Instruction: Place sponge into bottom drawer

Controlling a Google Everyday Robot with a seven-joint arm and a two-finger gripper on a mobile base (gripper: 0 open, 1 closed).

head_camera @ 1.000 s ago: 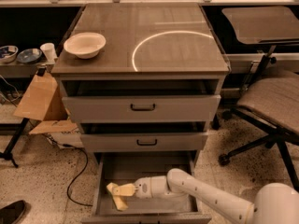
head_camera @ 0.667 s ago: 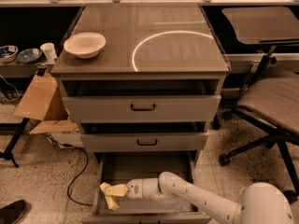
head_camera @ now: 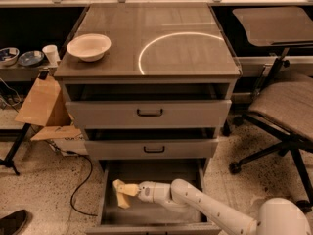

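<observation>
Left of your cabinet (head_camera: 146,58): cardboard (head_camera: 41,102) leaning, black cable (head_camera: 80,190) on the floor. White bowl (head_camera: 89,46) sits on the top's left corner. Bottom drawer (head_camera: 161,176) is pulled out. The sponge (head_camera: 121,194) is low at its left side, pinched in the gripper (head_camera: 134,190), jaws closed on it. Your arm (head_camera: 205,210) reaches in from the right, over the drawer's front corner. Chair (head_camera: 288,104) stands well right.

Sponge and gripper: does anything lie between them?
Nothing: in the camera view the gripper, low inside the bottom drawer, has its jaws closed on the right end of the sponge.
</observation>
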